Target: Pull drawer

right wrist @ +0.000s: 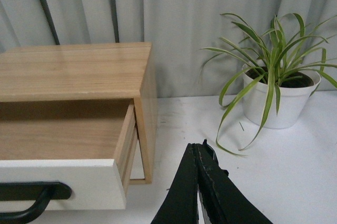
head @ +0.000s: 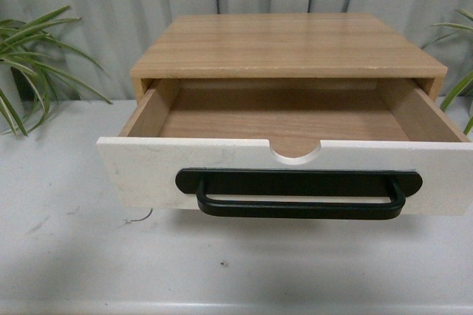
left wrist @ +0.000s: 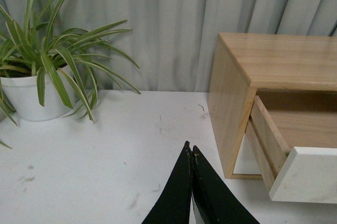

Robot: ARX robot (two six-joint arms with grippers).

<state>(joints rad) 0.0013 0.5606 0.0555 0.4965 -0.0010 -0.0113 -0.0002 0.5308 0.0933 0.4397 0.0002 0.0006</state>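
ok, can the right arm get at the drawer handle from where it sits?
Probably yes: the right claw is shut, beside the cabinet, with bare tabletop between it and the handle. It must open first.

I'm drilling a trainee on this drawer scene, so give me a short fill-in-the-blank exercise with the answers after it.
1. The drawer stands pulled ____ from the wooden cabinet.
2. The handle on the drawer front is ____ in colour.
3. The left gripper and the right gripper both have their jaws ____.
4. Each plant sits in a ____ pot.

Missing words: out; black; shut; white
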